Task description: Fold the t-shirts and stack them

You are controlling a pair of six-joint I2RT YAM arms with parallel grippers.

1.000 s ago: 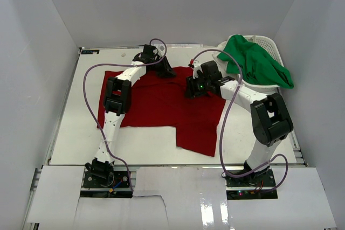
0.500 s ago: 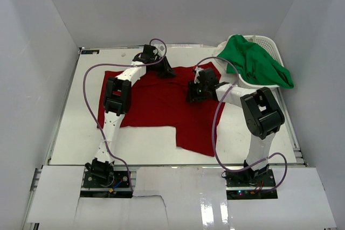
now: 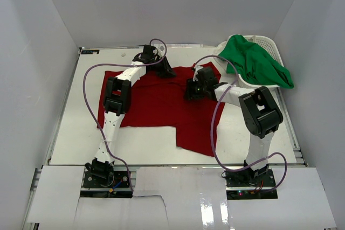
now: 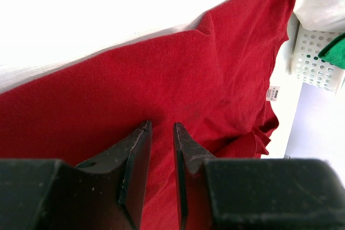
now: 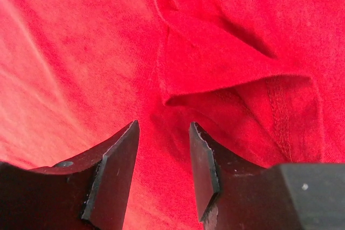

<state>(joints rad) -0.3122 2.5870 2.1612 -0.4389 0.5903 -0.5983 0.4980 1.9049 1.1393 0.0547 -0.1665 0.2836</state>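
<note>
Both the left claw (image 4: 161,125) and the right claw (image 5: 163,125) hover part-open and empty over the red t-shirt (image 3: 156,106), which is spread beside the basket (image 3: 268,41) holding the green t-shirt (image 3: 253,63); only the right claw has shifted, away from the basket to a folded-over flap (image 5: 215,74), suggesting a straightening grasp comes next.

This looks like a robotics lab test cell, not a lived-in room. Plain white panel walls (image 3: 54,25) box in a flat white tabletop (image 3: 81,133) edged with bare metal framing (image 3: 55,138). A white-and-black jointed left robot arm (image 3: 115,100) and its matching right robot arm (image 3: 260,114) are bolted at the near edge, trailing loose purple cables (image 3: 212,141). The mounting hardware is possibly aluminium extrusion.
</note>
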